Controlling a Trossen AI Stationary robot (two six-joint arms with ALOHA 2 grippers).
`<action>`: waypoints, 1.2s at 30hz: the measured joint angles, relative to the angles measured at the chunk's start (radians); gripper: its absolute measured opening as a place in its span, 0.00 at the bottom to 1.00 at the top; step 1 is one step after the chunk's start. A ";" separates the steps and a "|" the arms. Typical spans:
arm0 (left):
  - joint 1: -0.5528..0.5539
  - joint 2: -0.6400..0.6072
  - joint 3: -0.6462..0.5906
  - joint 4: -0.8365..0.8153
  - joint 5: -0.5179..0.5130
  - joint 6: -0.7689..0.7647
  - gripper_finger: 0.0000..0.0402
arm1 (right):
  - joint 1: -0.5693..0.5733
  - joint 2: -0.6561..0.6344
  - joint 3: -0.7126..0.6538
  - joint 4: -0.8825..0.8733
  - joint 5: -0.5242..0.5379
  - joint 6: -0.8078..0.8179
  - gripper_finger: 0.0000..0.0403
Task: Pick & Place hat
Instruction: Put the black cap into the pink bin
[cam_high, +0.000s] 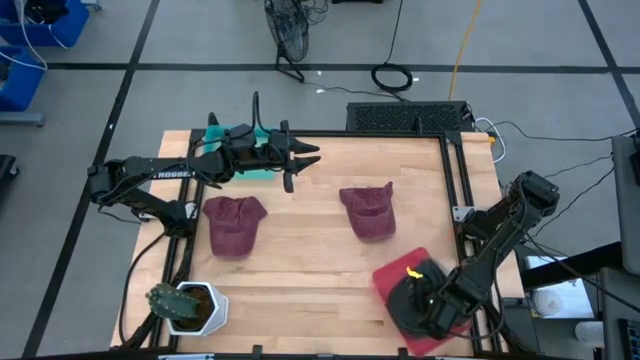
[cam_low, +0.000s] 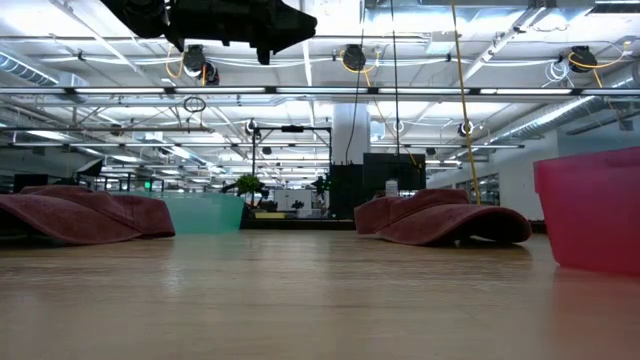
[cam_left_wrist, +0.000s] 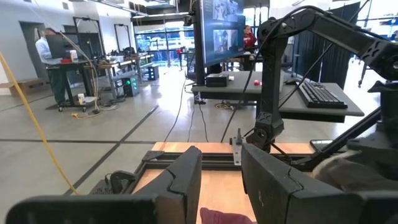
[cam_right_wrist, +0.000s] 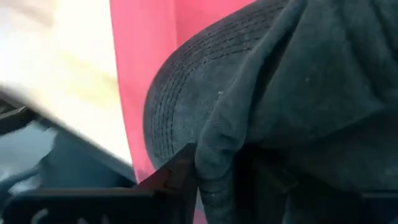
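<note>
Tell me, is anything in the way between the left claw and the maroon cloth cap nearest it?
Nothing visible. The left gripper hovers above the wooden table, with the nearer maroon cloth cap lying uncovered beside it; only bare wood lies between them.

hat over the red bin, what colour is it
Dark grey hat, clearest in the right wrist view.
</note>
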 joint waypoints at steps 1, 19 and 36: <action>0.000 0.000 0.000 0.000 0.000 -0.001 0.30 | 0.000 0.000 -0.013 0.037 0.006 -0.019 0.28; 0.000 0.000 0.000 0.000 0.000 -0.002 0.30 | -0.069 -0.002 -0.059 -0.036 -0.194 -0.437 0.28; 0.000 0.000 0.000 0.000 0.000 0.013 0.30 | -0.232 -0.003 -0.058 -0.209 -0.240 -0.814 0.28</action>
